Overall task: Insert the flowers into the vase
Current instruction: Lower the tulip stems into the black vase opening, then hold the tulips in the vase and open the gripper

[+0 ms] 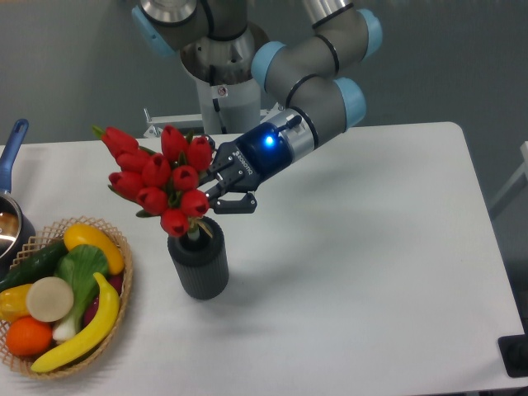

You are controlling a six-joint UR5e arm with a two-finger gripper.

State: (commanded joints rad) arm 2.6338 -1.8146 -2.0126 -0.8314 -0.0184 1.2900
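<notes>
At the far left edge a metal pot [7,223] with a blue handle is cut off by the frame. Below it sits a wicker basket [115,280] of fruit and vegetables. The flowers [161,177], left of centre, stand with their stems in the mouth of the vase [199,264] and lean toward the upper left. That lean is the risk: the bunch is wider than the vase, so if let go now it may tip further or topple the vase toward the basket. The stems' depth inside is hidden. Just right of the buds, the gripper [221,188] appears to grasp the stems, but the blooms mask the contact.
</notes>
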